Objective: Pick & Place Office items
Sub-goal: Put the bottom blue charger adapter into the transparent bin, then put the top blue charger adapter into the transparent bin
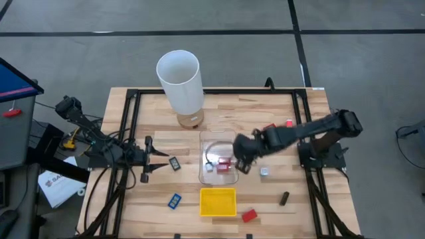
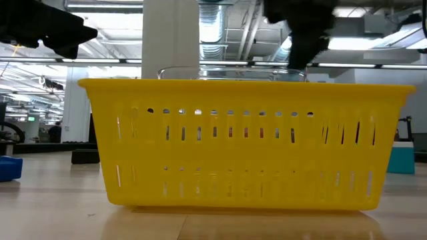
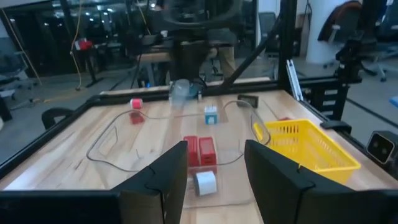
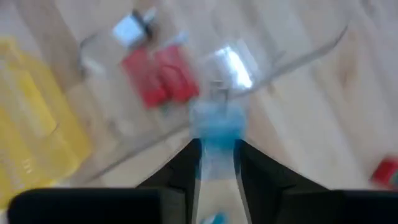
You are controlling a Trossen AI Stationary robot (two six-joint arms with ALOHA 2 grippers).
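Observation:
The office items are small pieces. Two red ones [image 1: 226, 163] and a white one [image 1: 209, 168] lie in the clear bin [image 1: 203, 143]. A black-and-blue one [image 1: 174, 163], a blue one [image 1: 174, 200], a red one [image 1: 249, 215], a black one [image 1: 284, 198] and a white one [image 1: 264, 172] lie on the table. My right gripper [image 1: 240, 161] hangs over the bin's right side, shut on a light-blue and clear piece [image 4: 217, 127]. My left gripper [image 3: 214, 171] stands open at the table's left, level, pointing at the bin with nothing between its fingers. My right gripper pinches the light-blue and clear piece between its two fingers [image 4: 186, 168], which slant down from above. The piece's near end [image 4: 217, 155] sits between the fingertips and the rest sticks out beyond them. It hangs clear above the bin [image 3: 180, 90].
A tall white cylinder [image 1: 180, 79] stands behind the bin. The yellow tray [image 1: 218, 202] sits in front of it, near the table's front edge. A red piece [image 1: 269, 126] and a pink piece [image 1: 289, 123] lie at the far right. A black frame borders the table.

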